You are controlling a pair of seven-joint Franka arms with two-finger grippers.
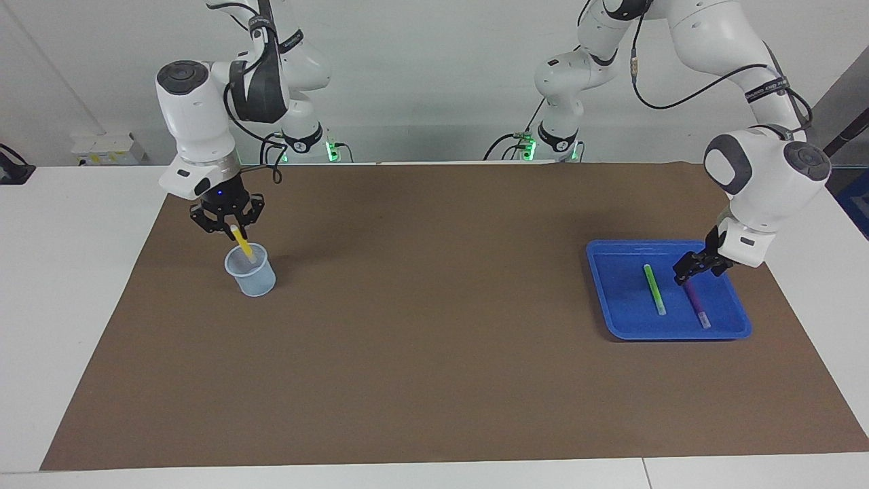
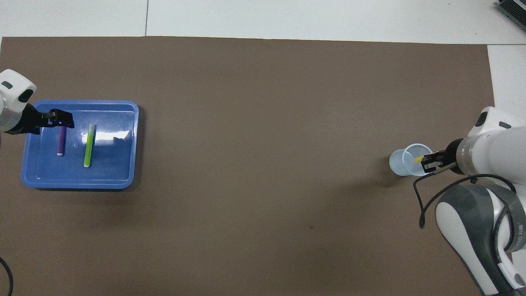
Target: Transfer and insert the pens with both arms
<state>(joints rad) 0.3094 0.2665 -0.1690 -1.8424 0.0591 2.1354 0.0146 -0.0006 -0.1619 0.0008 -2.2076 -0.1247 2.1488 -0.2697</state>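
Yellow pen (image 1: 242, 243) pinched in right fingers (image 1: 234, 231); tip inside cup (image 1: 250, 271).

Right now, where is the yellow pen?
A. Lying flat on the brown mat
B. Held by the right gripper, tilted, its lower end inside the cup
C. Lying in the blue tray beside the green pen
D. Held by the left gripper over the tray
B: the right gripper is shut on the yellow pen, which slants down into the cup.
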